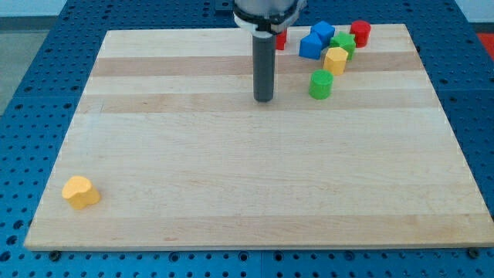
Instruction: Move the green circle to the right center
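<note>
Down at the view's bottom left, closest to the camera, one yellow block [80, 191] sits alone on the wooden surface [255, 177]. It looks a bit like a heart. It is far from my tip [264, 100].

I have no claw on this arm, only a straight dark rod [264, 66], so nothing here can spread or pinch. My tip rests on the surface near the view's top, about in the middle from side to side.

To the view's right of my tip stands the green circle [321, 84]. It is near my tip but not touching it, with bare wood between them.

Just above the green circle is a second yellow block [336, 59]. I cannot tell if the two touch. Past that one, toward the view's top right of my tip, more blocks crowd together: two blue blocks [316, 40], another green block [345, 43] and a red block [360, 32].

Another red block [282, 39] peeks out from behind the rod, right beside it at the view's top. Most of it is hidden.
</note>
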### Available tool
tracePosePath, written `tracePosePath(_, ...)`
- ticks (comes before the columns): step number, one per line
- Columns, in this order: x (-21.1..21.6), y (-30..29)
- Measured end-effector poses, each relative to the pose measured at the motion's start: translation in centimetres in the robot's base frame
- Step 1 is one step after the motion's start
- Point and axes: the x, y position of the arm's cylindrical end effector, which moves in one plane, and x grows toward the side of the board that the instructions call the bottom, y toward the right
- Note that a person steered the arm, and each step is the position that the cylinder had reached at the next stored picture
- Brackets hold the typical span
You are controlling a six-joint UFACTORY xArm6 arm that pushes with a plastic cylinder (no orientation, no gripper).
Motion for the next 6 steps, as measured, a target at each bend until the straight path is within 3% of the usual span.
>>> tracePosePath(1, -0.7, 6.1)
tracePosePath(2, -3.4, 8.1)
tracePosePath(3, -2.6, 11.9)
tracePosePath(4, 2.7, 13.8)
tracePosePath(5, 2.5, 11.8)
tracePosePath(6, 2.1, 0.2)
